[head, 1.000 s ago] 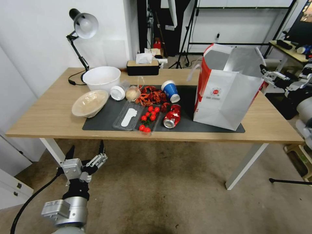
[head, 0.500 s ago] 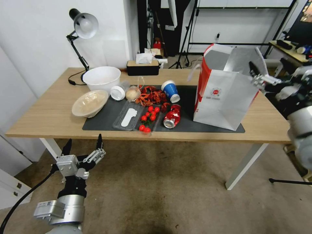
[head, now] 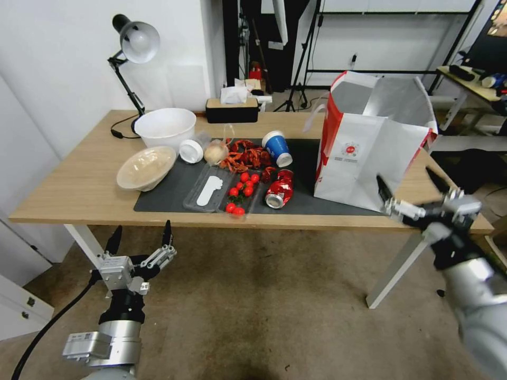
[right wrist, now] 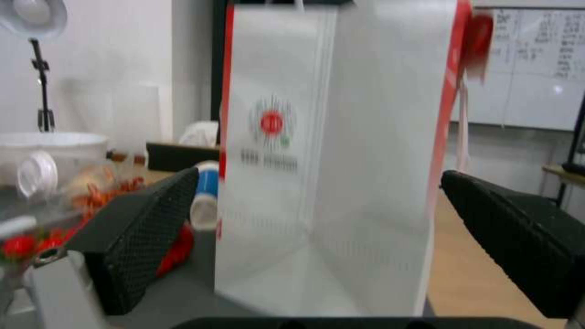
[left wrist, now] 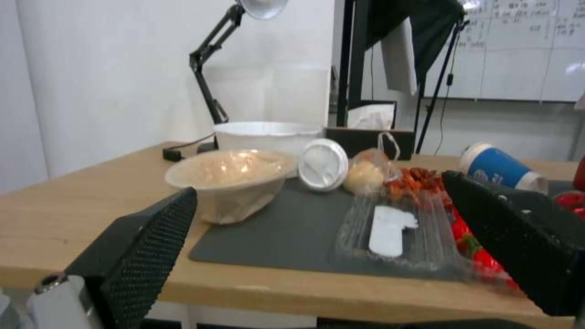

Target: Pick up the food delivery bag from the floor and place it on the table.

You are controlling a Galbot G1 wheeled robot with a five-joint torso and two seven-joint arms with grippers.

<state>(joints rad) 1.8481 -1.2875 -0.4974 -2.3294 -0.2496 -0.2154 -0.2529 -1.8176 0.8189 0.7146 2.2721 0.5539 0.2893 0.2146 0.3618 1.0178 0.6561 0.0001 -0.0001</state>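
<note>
From the head view, the bag (head: 369,153) stands upright on the table (head: 79,190), on the dark mat, mouth open: thin creased paper with foil lining, likely light and easily crushed, best taken by its white straps. The right gripper (head: 417,198) hangs wide open near the table's front edge; the left gripper (head: 140,240) is spread wide over the floor (head: 264,306).

Right wrist view: the bag's smooth white side (right wrist: 329,160) lies between the spread fingers, untouched.

No legible text; only blurred print under the food delivery bag (head: 369,153) logo
</note>
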